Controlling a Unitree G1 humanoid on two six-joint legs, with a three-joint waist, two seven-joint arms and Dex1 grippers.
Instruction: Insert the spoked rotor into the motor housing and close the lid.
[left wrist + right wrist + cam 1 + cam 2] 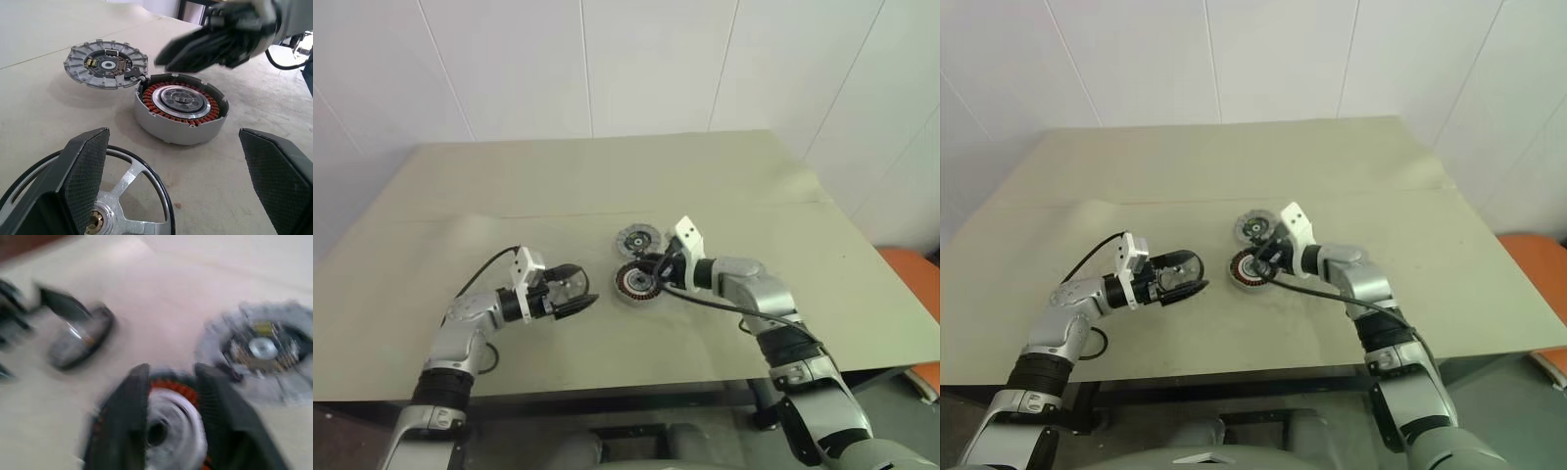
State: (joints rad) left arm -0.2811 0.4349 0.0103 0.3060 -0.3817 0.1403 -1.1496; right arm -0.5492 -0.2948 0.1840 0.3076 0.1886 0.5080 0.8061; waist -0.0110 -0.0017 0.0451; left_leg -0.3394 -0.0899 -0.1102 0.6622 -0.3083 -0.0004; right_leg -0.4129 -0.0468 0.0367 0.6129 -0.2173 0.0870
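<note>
Right now the left gripper (173, 147) is standing with its two black fingers (85, 176) spread wide apart, clamping nothing. The spoked rotor (124, 183), a dark-rimmed wheel with silvery spokes and a brassy hub, is lying on the table (607, 176) below one of those fingers, partly hidden behind its pad. The other finger is standing well clear of the rim. Whether the near pad is touching the rim I cannot tell.

Beyond the left fingertips, the motor housing (171, 125) is sitting upright on the table, a grey round cup with a ring of copper-red windings and a silvery centre showing in its open top. Farther out again, the lid (78, 63) is lying flat just beside the housing, a silvery disc with a dark middle, its edge meeting or nearly meeting the housing's wall.

The right gripper (171, 372) is hovering over the housing, its fingers (127, 416) pulled close together with a slim gap between them and gripping nothing. The housing's silvery centre and red windings are showing directly past these fingertips. The lid is lying off to one side of them, and the left gripper with the rotor is waiting farther off on the other side.
</note>
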